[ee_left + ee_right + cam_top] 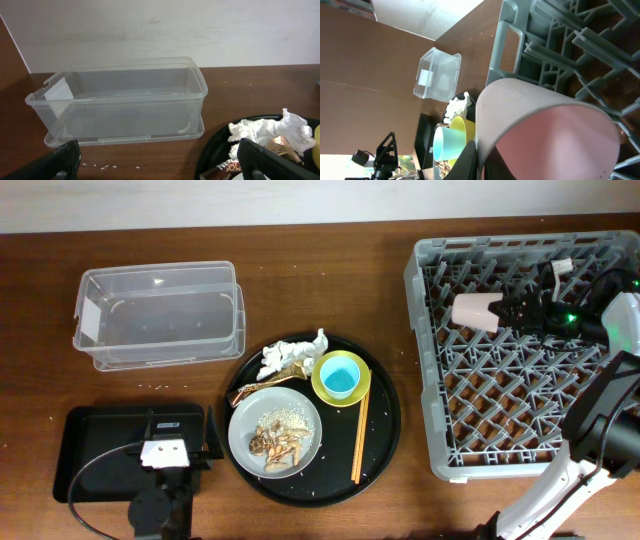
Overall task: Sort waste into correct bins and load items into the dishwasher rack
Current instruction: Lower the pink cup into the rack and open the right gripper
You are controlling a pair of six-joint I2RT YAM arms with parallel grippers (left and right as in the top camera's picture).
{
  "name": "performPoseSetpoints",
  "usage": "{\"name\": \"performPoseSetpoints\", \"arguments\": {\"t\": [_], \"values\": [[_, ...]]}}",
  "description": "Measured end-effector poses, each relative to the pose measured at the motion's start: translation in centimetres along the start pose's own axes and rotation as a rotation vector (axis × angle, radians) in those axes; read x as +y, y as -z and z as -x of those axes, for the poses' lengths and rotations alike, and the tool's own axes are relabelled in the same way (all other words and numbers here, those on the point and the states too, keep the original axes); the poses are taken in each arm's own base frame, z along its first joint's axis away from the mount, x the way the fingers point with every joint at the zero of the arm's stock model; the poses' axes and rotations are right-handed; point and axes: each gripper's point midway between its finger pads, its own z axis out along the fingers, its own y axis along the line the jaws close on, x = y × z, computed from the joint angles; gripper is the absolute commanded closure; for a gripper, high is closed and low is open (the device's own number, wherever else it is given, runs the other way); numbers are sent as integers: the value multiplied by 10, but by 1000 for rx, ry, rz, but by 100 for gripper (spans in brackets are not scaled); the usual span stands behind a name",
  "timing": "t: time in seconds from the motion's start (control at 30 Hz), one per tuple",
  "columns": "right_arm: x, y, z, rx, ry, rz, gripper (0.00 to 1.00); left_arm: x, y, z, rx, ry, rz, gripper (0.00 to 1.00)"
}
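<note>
**While your right gripper pinches the pink cup, your left one hangs spread**

As you look down from overhead, take the round black tray (385,442) as your marker. To its right stands the dishwasher rack (430,360). Above the rack's far-left pegs, your right gripper (505,311) is pressed onto the rim of the pink cup (474,310), which is turned on its side.

Your left gripper (162,167) hovers with its fingers (262,160) wide apart and nothing between them. It is left of the round tray, over the shallow black tray (95,430) and facing the clear tub (160,315).

On the round tray you have the tissue (293,352), the foil wrapper (262,384), the blue cup (341,375) inside the yellow-green bowl (322,387), the plate (245,420) with food scraps (277,442), and the chopsticks (359,438).
</note>
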Motion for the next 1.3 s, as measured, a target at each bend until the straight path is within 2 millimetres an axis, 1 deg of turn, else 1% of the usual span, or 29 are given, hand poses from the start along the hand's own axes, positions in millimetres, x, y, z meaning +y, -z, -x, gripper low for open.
{"name": "performPoseSetpoints", "arguments": {"t": [0.13, 0.2, 0.3, 0.37, 0.5, 0.7, 0.8, 0.87, 0.93, 1.0, 1.13, 1.23, 1.3], "values": [[0, 1, 0, 0, -15, 0, 94, 0, 0, 0, 0, 0, 0, 1], [-2, 5, 0, -9, -34, -4, 94, 0, 0, 0, 0, 0, 0, 1], [-9, 21, 1, -41, -85, -16, 93, 0, 0, 0, 0, 0, 0, 1], [-14, 32, 0, -58, -123, -30, 89, 0, 0, 0, 0, 0, 0, 1], [-23, 43, -2, -69, -139, -63, 89, 0, 0, 0, 0, 0, 0, 1], [-26, 45, -3, -67, -151, -74, 89, 0, 0, 0, 0, 0, 0, 1], [-27, 48, -3, -72, -162, -76, 92, 0, 0, 0, 0, 0, 0, 1], [-30, 57, -5, -87, -195, -82, 90, 0, 0, 0, 0, 0, 0, 1], [-33, 65, -6, -100, -218, -90, 84, 0, 0, 0, 0, 0, 0, 1], [-39, 74, -9, -106, -247, -114, 83, 0, 0, 0, 0, 0, 0, 1], [-48, 82, -19, -81, -292, -182, 83, 0, 0, 0, 0, 0, 0, 1], [-47, 85, -21, -69, -317, -220, 83, 0, 0, 0, 0, 0, 0, 1], [-42, 89, -20, -72, -323, -244, 83, 0, 0, 0, 0, 0, 0, 1]]}}
